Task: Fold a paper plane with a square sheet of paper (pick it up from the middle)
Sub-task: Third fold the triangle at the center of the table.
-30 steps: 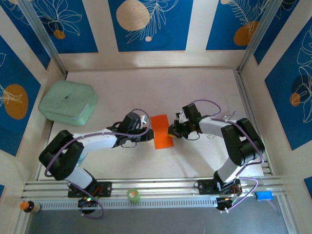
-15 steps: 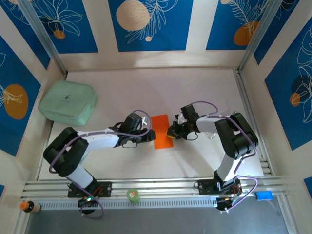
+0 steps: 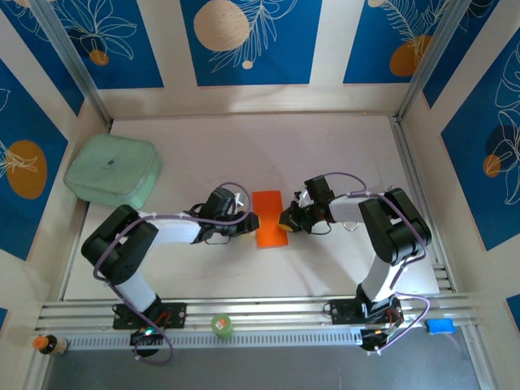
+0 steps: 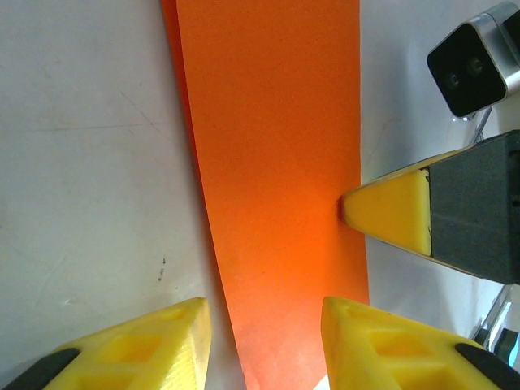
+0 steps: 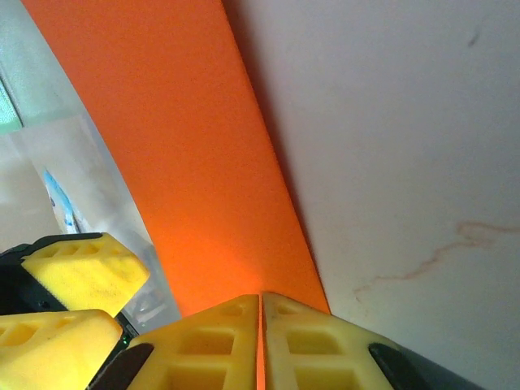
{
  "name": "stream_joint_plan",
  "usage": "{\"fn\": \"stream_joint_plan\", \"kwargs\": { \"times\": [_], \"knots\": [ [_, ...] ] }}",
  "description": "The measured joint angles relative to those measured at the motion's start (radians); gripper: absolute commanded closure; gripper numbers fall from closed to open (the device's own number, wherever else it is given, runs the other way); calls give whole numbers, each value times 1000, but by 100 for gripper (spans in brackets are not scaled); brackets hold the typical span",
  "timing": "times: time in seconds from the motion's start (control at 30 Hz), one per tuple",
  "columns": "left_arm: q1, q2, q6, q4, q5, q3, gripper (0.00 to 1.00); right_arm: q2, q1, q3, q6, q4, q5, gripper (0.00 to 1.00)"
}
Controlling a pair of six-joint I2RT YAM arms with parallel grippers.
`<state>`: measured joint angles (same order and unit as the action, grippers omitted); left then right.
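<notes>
On the table (image 5: 390,162), right hand (image 5: 260,307) pinches the square sheet of paper (image 5: 187,162).

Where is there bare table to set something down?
Bare: the far table right of the green pad, up to the back wall; the near strip between orange paper and rail. Crowded: centre, where the left end effector and right end effector meet the paper.

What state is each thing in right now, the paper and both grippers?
square sheet of paper: folded to a narrow rectangle, lying on the table.
left gripper: open at the paper, gripping nothing.
right gripper: shut on the paper's right edge.
</notes>
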<state>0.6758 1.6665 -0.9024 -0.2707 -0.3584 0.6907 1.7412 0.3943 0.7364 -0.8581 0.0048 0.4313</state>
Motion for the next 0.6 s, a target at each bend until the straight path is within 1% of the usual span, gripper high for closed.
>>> {"fn": "stream_joint_plan", "kwargs": {
  "times": [0.3, 0.5, 0.6],
  "knots": [
    [-6, 48, -40, -48, -31, 0, 65, 0, 0, 0, 0, 0, -1, 90],
    [-20, 71, -71, -73, -77, 0, 71, 0, 0, 0, 0, -1, -1, 90],
    [-24, 82, -89, -91, -90, 0, 73, 0, 0, 0, 0, -1, -1, 90]
  ]
}}
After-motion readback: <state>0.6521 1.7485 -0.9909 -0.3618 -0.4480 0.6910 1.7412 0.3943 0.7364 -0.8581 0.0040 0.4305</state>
